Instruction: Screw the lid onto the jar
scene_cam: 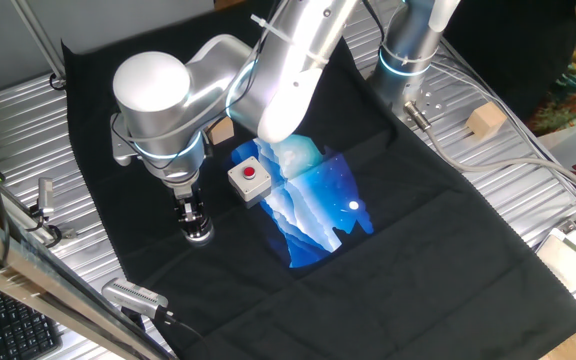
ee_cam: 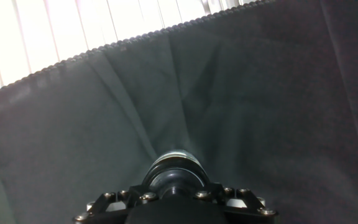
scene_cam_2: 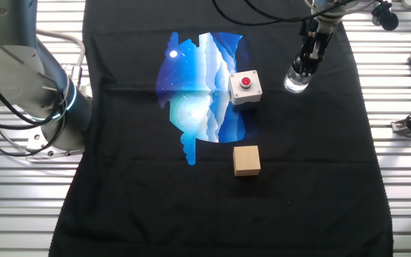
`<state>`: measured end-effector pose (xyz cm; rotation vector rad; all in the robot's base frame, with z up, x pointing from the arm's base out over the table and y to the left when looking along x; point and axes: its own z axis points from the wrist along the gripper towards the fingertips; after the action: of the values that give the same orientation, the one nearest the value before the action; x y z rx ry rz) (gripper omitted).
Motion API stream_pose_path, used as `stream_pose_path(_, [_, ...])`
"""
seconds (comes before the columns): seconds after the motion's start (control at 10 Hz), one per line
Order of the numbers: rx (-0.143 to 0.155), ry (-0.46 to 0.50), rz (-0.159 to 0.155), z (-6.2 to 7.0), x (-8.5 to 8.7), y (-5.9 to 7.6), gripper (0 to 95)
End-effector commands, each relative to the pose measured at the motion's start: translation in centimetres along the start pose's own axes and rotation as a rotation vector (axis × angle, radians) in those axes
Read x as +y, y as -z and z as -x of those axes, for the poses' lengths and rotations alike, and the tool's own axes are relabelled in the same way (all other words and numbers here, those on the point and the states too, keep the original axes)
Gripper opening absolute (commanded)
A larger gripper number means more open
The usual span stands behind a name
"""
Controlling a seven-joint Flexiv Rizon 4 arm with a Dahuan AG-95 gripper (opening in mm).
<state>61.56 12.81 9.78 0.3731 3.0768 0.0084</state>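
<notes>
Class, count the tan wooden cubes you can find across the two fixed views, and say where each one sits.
2. One wooden cube sits on the black cloth, near the red-button box. Another cube rests off the cloth on the metal table. Others may be hidden.

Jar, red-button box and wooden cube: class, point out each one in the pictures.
jar (scene_cam_2: 296, 82), the other fixed view, on its clear side wall.
red-button box (scene_cam_2: 245, 88), the other fixed view, on its white top.
wooden cube (scene_cam_2: 247, 160), the other fixed view, on its top face.
</notes>
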Motion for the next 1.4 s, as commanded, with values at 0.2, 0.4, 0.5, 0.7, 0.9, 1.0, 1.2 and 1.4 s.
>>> stream_pose_path(0.2, [0.001, 0.000, 0.002, -0.05, 0.07, 0.05, 0.0])
stream_pose_path(0.4, [0.001, 0.001, 0.000, -0.04, 0.07, 0.04, 0.0])
stream_pose_path(0.5, [-0.001, 0.004, -0.002, -0.04, 0.07, 0.04, 0.0])
stream_pose_path(0.7, [0.000, 0.002, -0.002, -0.04, 0.07, 0.04, 0.0])
stream_pose_path(0.9, [0.000, 0.002, 0.000, -0.04, 0.07, 0.04, 0.0])
stream_pose_path(1.0, [0.001, 0.002, 0.001, -0.04, 0.07, 0.04, 0.0])
stream_pose_path(1.2, [0.000, 0.009, 0.002, -0.04, 0.06, 0.04, 0.0])
stream_pose_path(1.4, [-0.001, 0.026, 0.004, -0.04, 0.06, 0.04, 19.0])
